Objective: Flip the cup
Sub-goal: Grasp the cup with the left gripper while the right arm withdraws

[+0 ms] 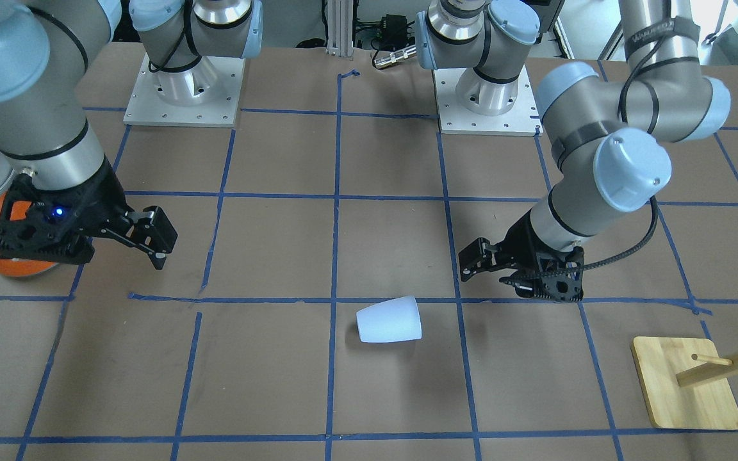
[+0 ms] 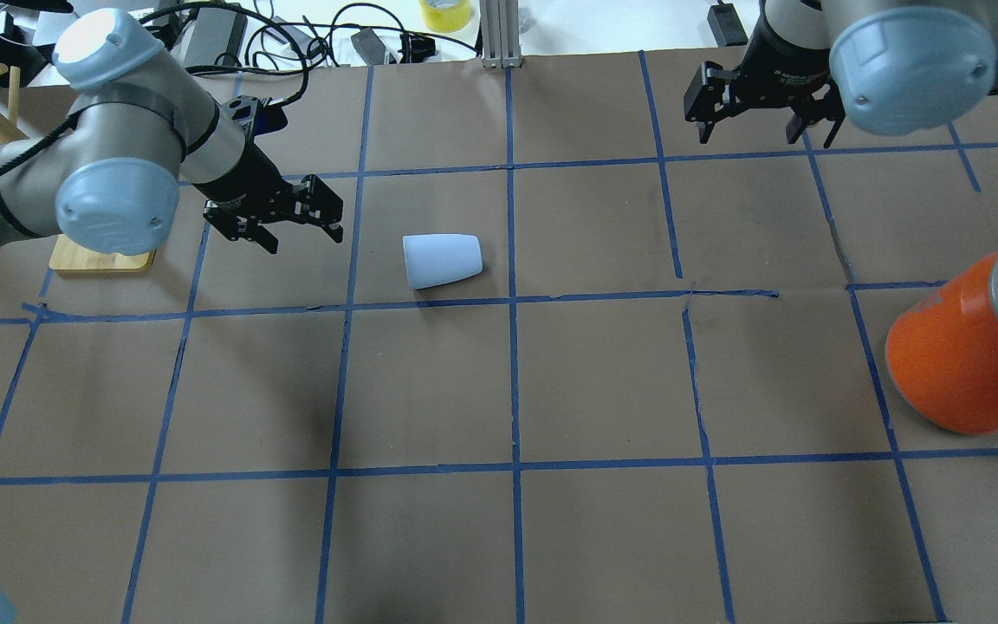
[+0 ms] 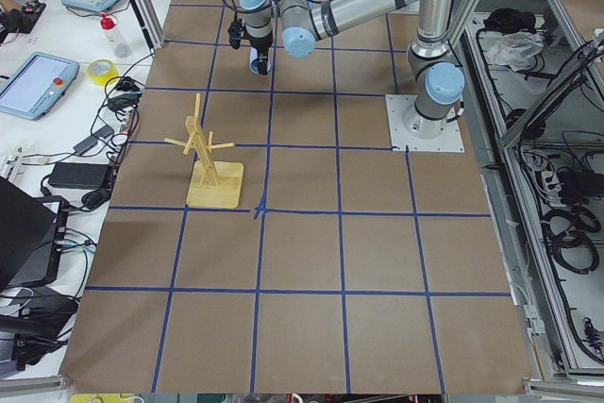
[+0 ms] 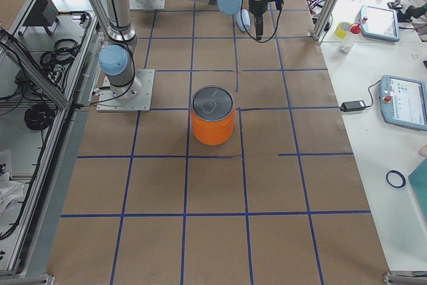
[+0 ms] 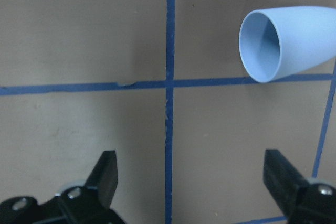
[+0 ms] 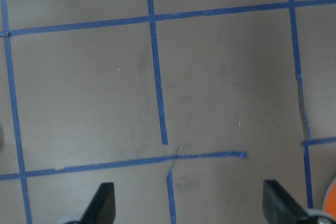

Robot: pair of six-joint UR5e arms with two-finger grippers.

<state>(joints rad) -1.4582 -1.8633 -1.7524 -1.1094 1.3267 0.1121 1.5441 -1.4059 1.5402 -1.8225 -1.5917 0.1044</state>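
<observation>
The left arm [image 1: 664,77] and right arm [image 1: 29,121] are silver-grey tubes with pale blue joint caps [image 1: 631,169] and black seam rings. Each stands on a square silver base plate [image 1: 183,115] dotted with screw holes. A black ribbed cable [image 1: 619,257] runs to the left gripper [image 2: 306,241]. The right gripper [image 2: 766,137], equally black and angular, carries a small blue light [image 1: 56,211].

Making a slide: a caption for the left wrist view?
Open left gripper over taped table; cup lies on its side, mouth toward camera.
</observation>
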